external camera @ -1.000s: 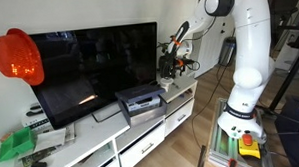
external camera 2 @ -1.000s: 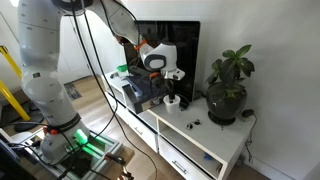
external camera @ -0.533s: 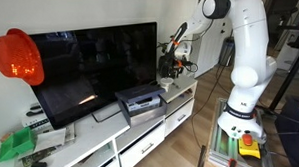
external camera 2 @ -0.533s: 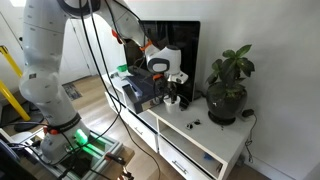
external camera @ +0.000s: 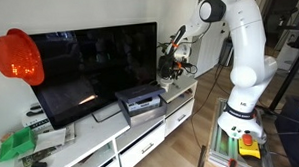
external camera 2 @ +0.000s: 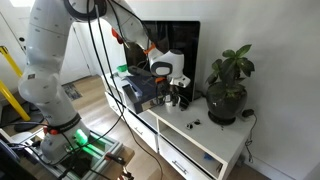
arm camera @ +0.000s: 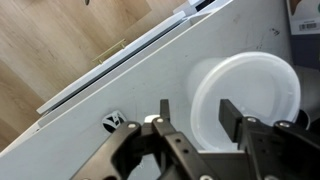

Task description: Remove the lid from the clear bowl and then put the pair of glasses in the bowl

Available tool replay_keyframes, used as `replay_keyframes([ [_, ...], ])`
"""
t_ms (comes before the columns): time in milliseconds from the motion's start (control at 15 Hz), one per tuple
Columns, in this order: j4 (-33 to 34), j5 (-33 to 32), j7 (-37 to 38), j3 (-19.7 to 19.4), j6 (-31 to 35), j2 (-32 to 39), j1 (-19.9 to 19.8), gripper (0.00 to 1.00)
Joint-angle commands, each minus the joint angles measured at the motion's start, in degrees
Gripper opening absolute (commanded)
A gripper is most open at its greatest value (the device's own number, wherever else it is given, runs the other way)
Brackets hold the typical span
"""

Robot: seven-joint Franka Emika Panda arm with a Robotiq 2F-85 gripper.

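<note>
In the wrist view the clear bowl shows as a pale round disc [arm camera: 250, 85], standing on the white cabinet top [arm camera: 150, 75]. My gripper [arm camera: 198, 112] is part open just above it. One finger [arm camera: 232, 115] is over the lid and the other [arm camera: 165, 108] is over the bare top beside the rim. In both exterior views the gripper [external camera: 169, 69] [external camera 2: 180, 97] hangs low over the cabinet, between the grey device and the plant. The bowl is partly hidden under it there. A small dark thing, likely the glasses [external camera 2: 194, 124], lies on the cabinet nearer the front.
A grey box-like device [external camera: 140, 102] [external camera 2: 140, 92] stands close beside the gripper. Behind is a large TV [external camera: 89, 61]. A dark potted plant [external camera 2: 228, 88] stands on the other side. The cabinet's front edge [arm camera: 110, 60] drops to wooden floor. A small dark-and-white object [arm camera: 110, 122] lies near the fingers.
The gripper has shifted a little away from the grey device toward the plant, moving lower and closing partway. Nothing on the cabinet has moved.
</note>
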Motion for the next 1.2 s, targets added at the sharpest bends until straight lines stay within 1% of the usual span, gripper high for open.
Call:
replay_keyframes([
  [0, 2.18, 1.45, -1.36, 1.05, -2.01, 1.43, -1.39, 0.46],
  [67, 2.32, 1.45, -1.42, 1.1, -2.2, 1.58, -1.44, 0.37],
  [133, 2.42, 1.44, -1.28, 1.07, -2.17, 1.76, -1.4, 0.23],
  [267, 2.66, 1.43, -1.27, 1.09, -2.19, 2.07, -1.42, 0.08],
  [333, 2.71, 1.42, -1.24, 1.11, -2.2, 2.18, -1.42, 0.03],
  [467, 2.88, 1.44, -1.19, 1.14, -2.28, 2.45, -1.47, 0.0],
  [800, 2.87, 1.41, -1.04, 1.06, -1.95, 1.97, -1.34, 0.02],
  [933, 1.97, 1.4, -1.16, 1.02, -2.21, 0.19, -1.24, 0.01],
  [1133, 0.07, -0.7, 0.8, -1.0, -3.11, -3.04, 0.11, 0.02],
])
